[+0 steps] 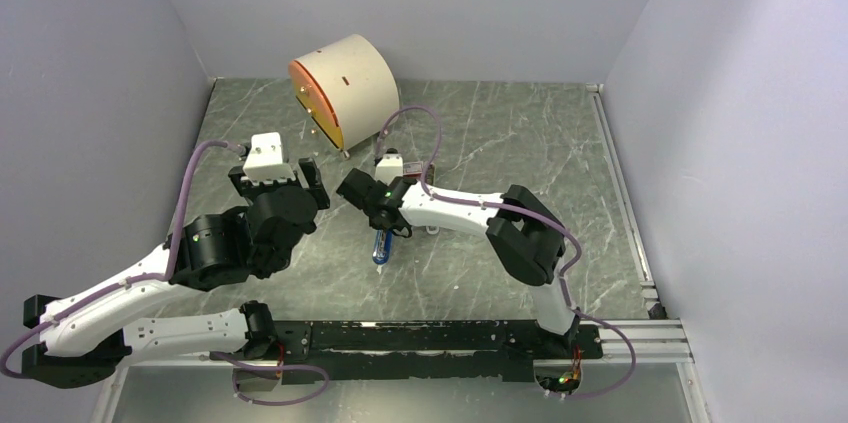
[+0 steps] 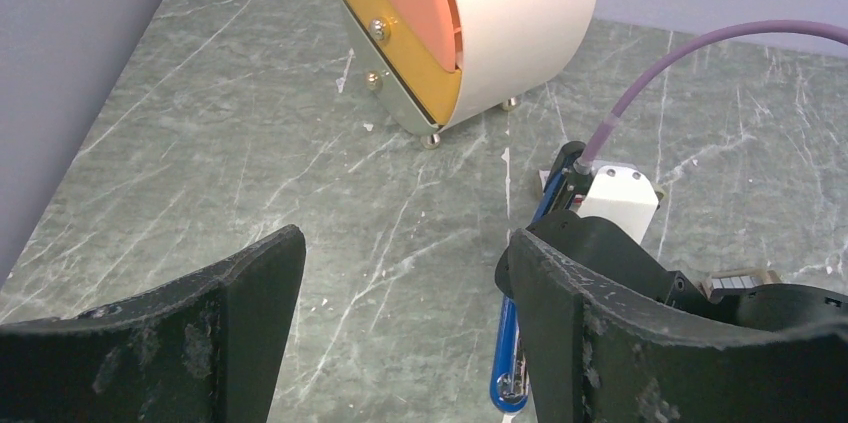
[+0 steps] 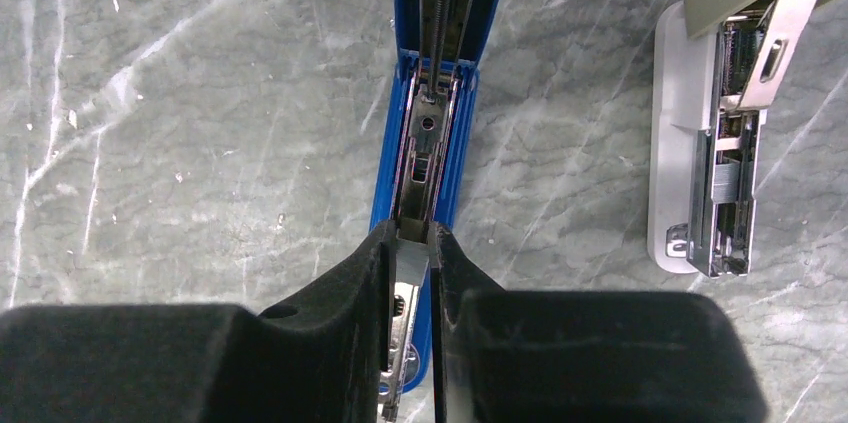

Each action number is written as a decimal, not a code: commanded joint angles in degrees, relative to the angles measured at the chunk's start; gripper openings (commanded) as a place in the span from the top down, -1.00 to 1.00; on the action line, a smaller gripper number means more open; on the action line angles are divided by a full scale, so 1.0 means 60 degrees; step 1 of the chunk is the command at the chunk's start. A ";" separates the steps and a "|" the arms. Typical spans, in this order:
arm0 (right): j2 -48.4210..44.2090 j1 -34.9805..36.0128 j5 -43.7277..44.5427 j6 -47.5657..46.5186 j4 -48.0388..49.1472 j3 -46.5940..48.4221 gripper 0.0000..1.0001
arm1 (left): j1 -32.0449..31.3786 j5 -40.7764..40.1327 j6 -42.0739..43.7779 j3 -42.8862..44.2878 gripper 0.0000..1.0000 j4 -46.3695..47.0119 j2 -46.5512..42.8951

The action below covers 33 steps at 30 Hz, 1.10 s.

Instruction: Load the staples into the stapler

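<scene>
Insertion looks the step in hand: right gripper pinched on a thin silvery strip, apparently the staples, over the near end of the opened blue stapler mid-table. Next comes squaring up and seating the strip. Left gripper gapes empty, further left. Marbled grey-green table – pale lilac walls.

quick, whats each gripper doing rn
left gripper: open, holding nothing
right gripper: closed on a thin silvery strip, apparently the staples, over the open stapler
</scene>
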 commanded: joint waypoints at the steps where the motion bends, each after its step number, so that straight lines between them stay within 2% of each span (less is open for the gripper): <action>1: 0.0176 -0.0036 0.0151 0.0001 -0.0018 0.0213 0.64 | -0.0021 -0.0288 -0.0010 -0.0111 -0.59 0.0121 -0.0078; 22: -0.0633 -0.0039 0.0365 0.0195 0.0149 0.0002 0.65 | -0.0021 -0.0253 0.0021 -0.0176 -0.59 0.0184 -0.0085; 33: -0.0317 -0.0040 0.0209 0.0145 0.0147 0.0008 0.65 | -0.0021 -0.0238 -0.0002 -0.0224 -0.59 0.0183 -0.0099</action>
